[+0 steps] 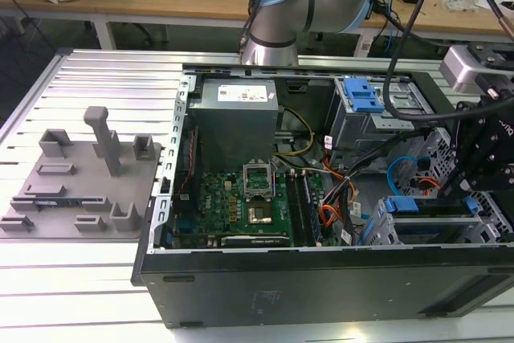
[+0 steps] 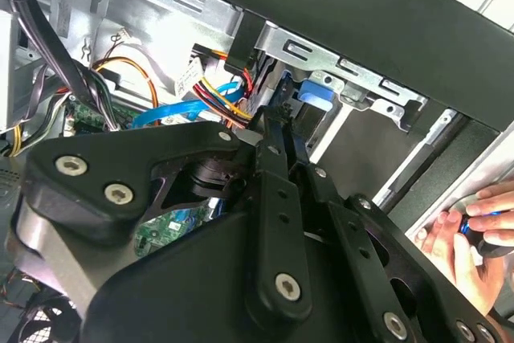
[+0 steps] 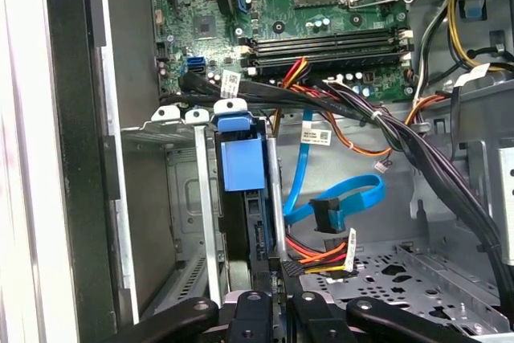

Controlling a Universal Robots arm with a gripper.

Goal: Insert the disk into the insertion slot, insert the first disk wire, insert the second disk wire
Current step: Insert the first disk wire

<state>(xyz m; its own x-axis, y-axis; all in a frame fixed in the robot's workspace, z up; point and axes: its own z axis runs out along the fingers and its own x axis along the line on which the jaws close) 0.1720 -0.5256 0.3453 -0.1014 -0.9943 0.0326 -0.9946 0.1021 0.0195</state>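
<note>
The disk sits on edge inside the insertion slot (image 3: 203,214), its blue carrier front (image 3: 241,158) at the far end. In the exterior view, the disk (image 1: 426,206) lies in the grey perforated cage (image 1: 376,230) at the case's lower right corner. My gripper (image 3: 279,295) hangs over the disk's near end. Its fingers (image 3: 249,309) are nearly together on the black plug (image 3: 293,267) of a red, yellow and orange wire bundle. The blue flat wire (image 3: 345,198) loops free beside it. In the second wrist view, the gripper (image 2: 273,122) points at the blue carrier (image 2: 317,90).
A taller grey cage with a blue latch (image 1: 365,98) stands at the back right of the open case. Black cable bundles (image 3: 385,126) cross above the slot beside the motherboard (image 1: 249,198). A person's hand (image 2: 470,234) holds something blue outside the case wall. A grey fixture plate (image 1: 80,174) lies on the exterior view's left.
</note>
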